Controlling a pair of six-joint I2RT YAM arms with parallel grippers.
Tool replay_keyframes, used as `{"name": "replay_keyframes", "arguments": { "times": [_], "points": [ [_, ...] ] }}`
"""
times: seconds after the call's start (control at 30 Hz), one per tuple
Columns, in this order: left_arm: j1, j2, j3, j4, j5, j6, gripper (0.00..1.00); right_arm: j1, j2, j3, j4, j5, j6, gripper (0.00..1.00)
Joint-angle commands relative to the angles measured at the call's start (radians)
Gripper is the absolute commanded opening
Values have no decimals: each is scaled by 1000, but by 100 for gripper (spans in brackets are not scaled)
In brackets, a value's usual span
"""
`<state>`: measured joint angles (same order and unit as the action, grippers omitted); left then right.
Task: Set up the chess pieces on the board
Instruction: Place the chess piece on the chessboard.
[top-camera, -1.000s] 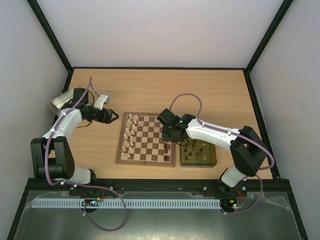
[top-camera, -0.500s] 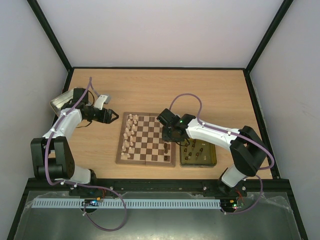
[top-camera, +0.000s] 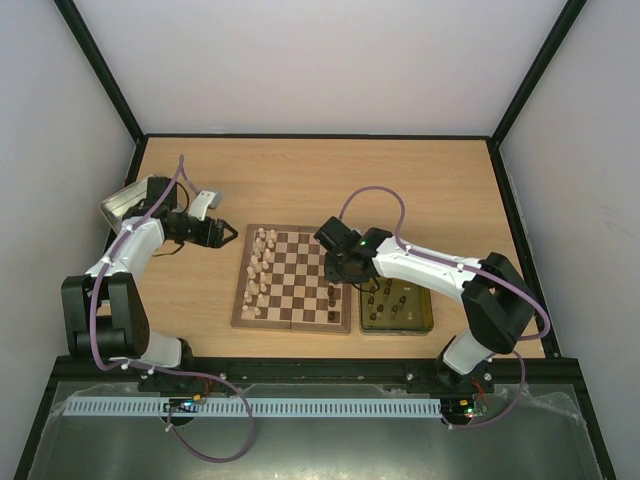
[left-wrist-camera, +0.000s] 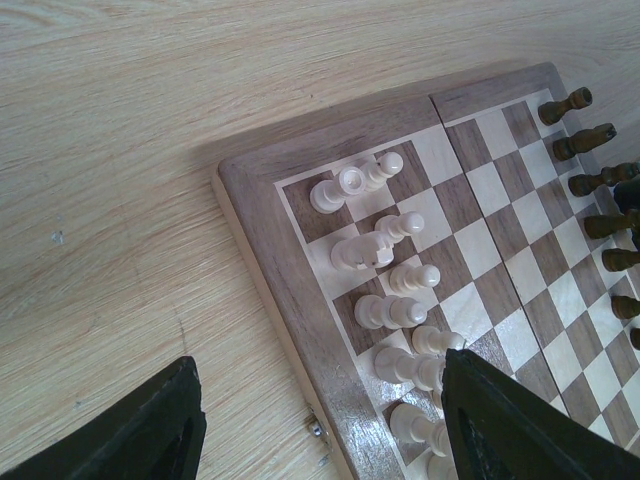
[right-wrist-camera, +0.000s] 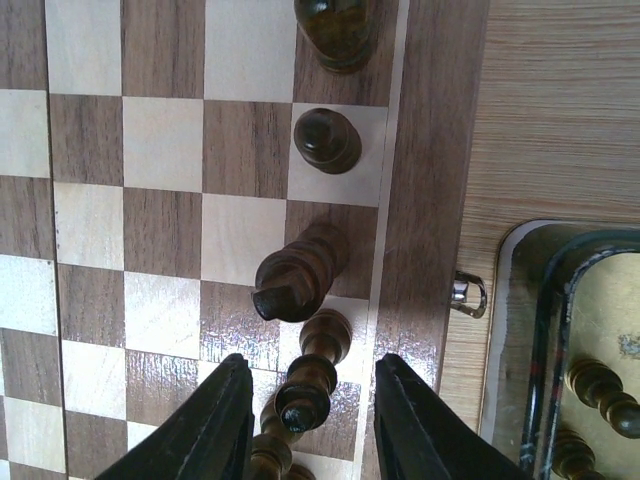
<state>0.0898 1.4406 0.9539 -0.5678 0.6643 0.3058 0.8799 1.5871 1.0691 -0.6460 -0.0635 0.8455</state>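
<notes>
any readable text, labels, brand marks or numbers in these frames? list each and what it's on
None readable in any view.
The board: no letters or square coordinates on its border.
The yellow-gold tin: no print visible.
The silver tin: no marking visible, and too small to be sure.
The arms: no legible labels.

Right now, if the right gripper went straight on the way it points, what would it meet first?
The right gripper would probably meet the dark piece standing between its open fingers, then the board; depth is unclear.
</notes>
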Motion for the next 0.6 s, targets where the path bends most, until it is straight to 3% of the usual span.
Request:
{"name": "replay_keyframes", "arguments": {
  "times": [0.0,0.2,0.57],
  "points": [
    [-2,10,-9,-4,5,6,66,8,-38,25,-31,34,7,34],
    [-3,13,-11,-3,1,6,66,9,-59,10,-30,26,16,42],
    [-4,15,-11,0,1,5,66,26,-68,-7,-12,-11,31,43]
  ]
}}
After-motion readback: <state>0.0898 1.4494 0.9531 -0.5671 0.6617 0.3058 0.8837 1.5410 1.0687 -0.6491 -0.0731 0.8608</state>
